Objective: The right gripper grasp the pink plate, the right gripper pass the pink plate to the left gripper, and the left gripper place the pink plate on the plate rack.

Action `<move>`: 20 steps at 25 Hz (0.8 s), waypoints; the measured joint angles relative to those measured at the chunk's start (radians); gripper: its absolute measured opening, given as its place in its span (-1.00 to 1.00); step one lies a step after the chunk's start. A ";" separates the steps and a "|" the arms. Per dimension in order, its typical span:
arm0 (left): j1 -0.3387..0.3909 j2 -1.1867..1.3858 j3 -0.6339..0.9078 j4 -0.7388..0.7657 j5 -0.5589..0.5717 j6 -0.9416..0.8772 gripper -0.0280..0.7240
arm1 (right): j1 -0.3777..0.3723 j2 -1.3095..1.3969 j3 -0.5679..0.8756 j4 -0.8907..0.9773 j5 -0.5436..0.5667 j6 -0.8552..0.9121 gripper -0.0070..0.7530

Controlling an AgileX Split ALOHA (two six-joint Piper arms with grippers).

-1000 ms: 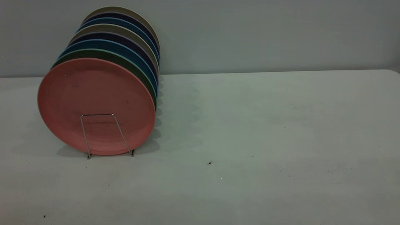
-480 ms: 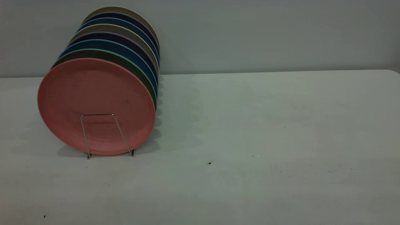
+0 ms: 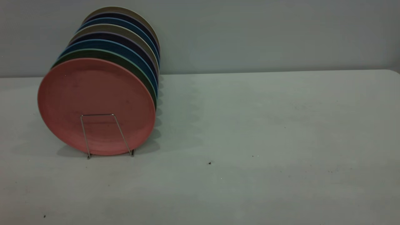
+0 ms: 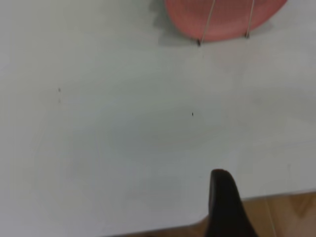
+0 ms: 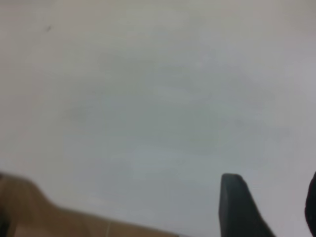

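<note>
From my station I see the pink plate (image 3: 96, 106) standing on edge at the left of the exterior frame, its face towards the camera, at the front of a row of upright plates. It sits in the plate rack (image 3: 106, 135), whose front wire loop crosses the lower part of the plate and whose feet rest on the white table (image 3: 265, 131). Directly behind it is a green plate (image 3: 131, 65), then blue plates (image 3: 134, 51) and a beige plate (image 3: 137, 37) further back, climbing towards the upper right of the frame. Neither arm appears in the exterior frame.

In my left wrist view, one dark finger of the left gripper (image 4: 227, 207) shows at the bottom centre-right, above the table's near edge, well apart from the pink plate (image 4: 222, 17), whose lower rim sits at the top right with two rack wires across it. This gripper is released; nothing is seen in it.

In my right wrist view, the right gripper (image 5: 269, 210) sits at the bottom right over bare table; a clear gap separates its two dark fingers, so it is released and holds nothing
</note>
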State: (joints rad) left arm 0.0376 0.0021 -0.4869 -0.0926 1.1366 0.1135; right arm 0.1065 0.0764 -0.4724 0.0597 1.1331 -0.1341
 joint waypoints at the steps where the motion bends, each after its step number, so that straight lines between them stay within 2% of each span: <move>1: 0.000 -0.013 0.000 0.000 0.000 0.000 0.34 | -0.014 -0.018 0.000 0.000 0.000 0.000 -0.12; 11: 0.000 -0.024 0.000 0.000 0.001 0.000 0.34 | -0.029 -0.093 0.000 0.001 0.003 0.000 -0.35; 20: 0.000 -0.024 0.000 0.000 0.001 -0.003 0.34 | -0.029 -0.093 0.000 0.002 0.003 0.000 -0.37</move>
State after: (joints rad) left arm 0.0376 -0.0220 -0.4869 -0.0926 1.1375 0.1104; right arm 0.0773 -0.0165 -0.4724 0.0620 1.1365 -0.1341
